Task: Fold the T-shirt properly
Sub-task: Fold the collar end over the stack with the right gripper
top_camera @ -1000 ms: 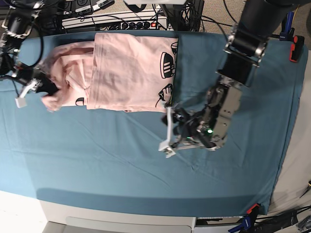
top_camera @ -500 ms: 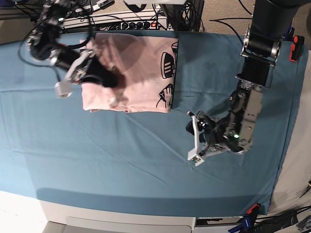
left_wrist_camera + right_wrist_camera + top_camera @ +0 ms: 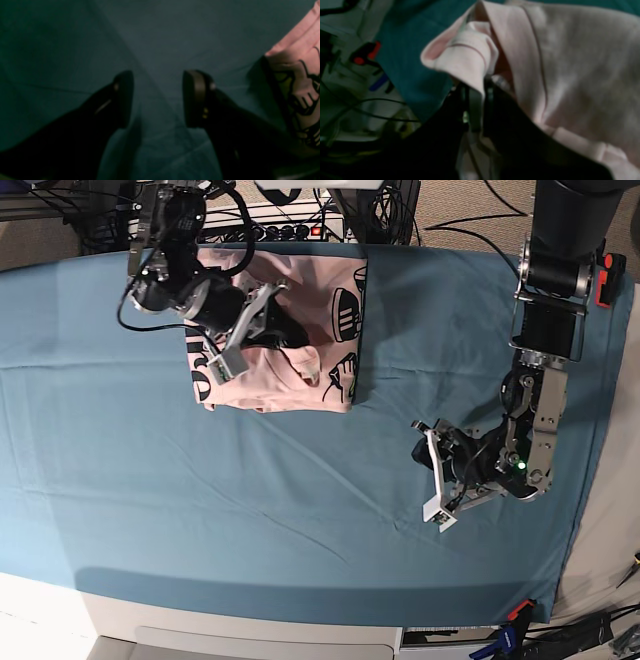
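The pale pink T-shirt (image 3: pixel 300 310) lies folded at the back of the teal table cloth (image 3: pixel 250 510), black printed graphics showing along its right and left edges. My right gripper (image 3: pixel 280 340) hovers over the shirt's middle. In the right wrist view the right gripper (image 3: pixel 475 97) is shut on a bunched hem of the T-shirt (image 3: pixel 570 62), and this fold hangs lifted over the rest. My left gripper (image 3: pixel 432 475) is low over bare cloth, well to the right of the shirt. Its fingertips (image 3: pixel 123 97) stand wide apart with nothing between them, and the T-shirt (image 3: pixel 297 75) shows at that view's right edge.
A power strip and cables (image 3: pixel 270 225) run along the table's back edge, just behind the shirt. An orange clamp (image 3: pixel 607 280) grips the cloth at the far right and another clamp (image 3: pixel 518 612) at the front right corner. The cloth is wrinkled around the left gripper.
The right arm carried the shirt's left portion rightward, up and over the folded body. The left arm drew away to the right and toward the front, staying open.
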Robot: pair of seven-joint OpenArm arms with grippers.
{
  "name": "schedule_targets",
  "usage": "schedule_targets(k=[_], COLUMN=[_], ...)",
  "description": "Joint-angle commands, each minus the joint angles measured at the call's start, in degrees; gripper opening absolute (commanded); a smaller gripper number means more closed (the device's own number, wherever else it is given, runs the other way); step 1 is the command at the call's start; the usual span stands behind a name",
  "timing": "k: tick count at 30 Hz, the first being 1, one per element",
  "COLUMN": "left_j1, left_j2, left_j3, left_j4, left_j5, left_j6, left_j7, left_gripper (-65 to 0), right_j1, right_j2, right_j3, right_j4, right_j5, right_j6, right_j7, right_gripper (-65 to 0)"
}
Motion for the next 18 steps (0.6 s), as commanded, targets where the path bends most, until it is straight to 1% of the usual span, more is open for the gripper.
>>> schedule_targets(k=[1, 4, 6, 16, 18], left_j1=[-1.88, -1.86, -1.86, -1.86, -1.86], left_j2=[-0.28, -0.28, -0.28, -0.28, -0.28], left_j3=[-0.28, -0.28, -0.28, -0.28, -0.28], left_j4=[0.90, 0.90, 0.90, 0.90, 0.90], left_j5=[-1.09, -1.51, -1.51, -1.49, -1.49], left_j6=[-0.20, -0.42, -0.70, -0.66, -0.63], left_j7=[-0.61, -0.61, -0.61, -0.63, -0.63], left_gripper=[-34.6, -34.6, -34.6, -34.7, -34.7], right_j1=[1.09, 2.10, 2.75, 3.65, 3.65], right_j2=[-0.04, -0.02, -0.02, -0.02, -0.02], right_j3=[-0.70, -2.08, -2.45, -2.45, -2.45], right_j4=[0.94, 0.94, 0.94, 0.72, 0.59], right_j5=[-0.63, -8.35, -11.15, -11.41, -11.69], right_j6=[-0.61, -5.07, -6.84, -6.78, -5.79], right_j7=[2.14, 6.21, 7.93, 7.98, 7.98], right_gripper=[-65.0, -65.0, -65.0, -65.0, -65.0])
